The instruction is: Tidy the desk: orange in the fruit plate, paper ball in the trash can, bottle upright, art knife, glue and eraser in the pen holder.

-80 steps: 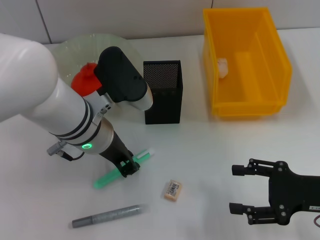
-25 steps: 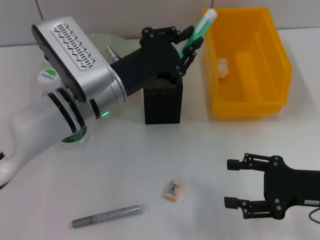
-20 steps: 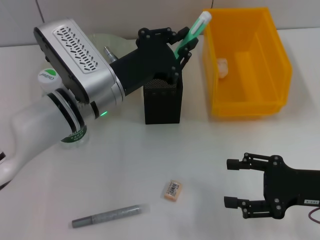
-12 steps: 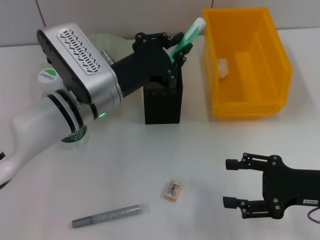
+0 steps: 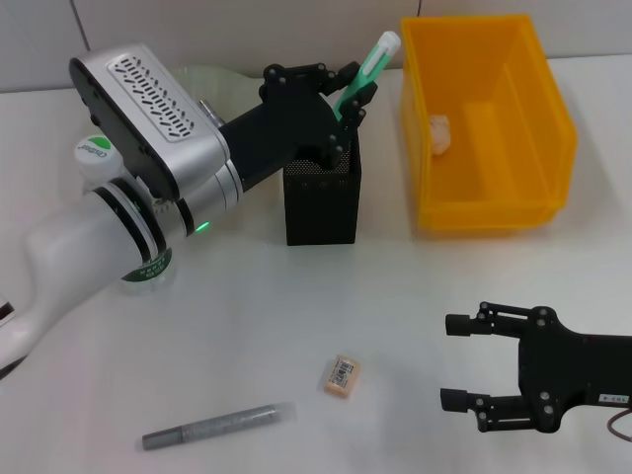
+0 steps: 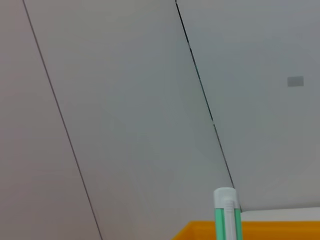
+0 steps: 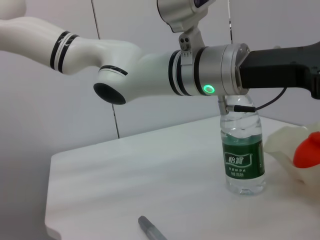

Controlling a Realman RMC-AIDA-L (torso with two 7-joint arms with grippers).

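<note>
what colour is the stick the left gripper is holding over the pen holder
Mint green with a white cap, clearest in the head view.

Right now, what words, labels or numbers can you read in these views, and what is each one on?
Bottle green label: white characters, too blurred to read.
Bottle cap: a green word, too small to read.
Eraser paper label: dark print, too small to read.
Right gripper: small white tag at the wrist, unreadable.
Left gripper, shut on the green-and-white glue stick above the pen holder: no text visible.
</note>
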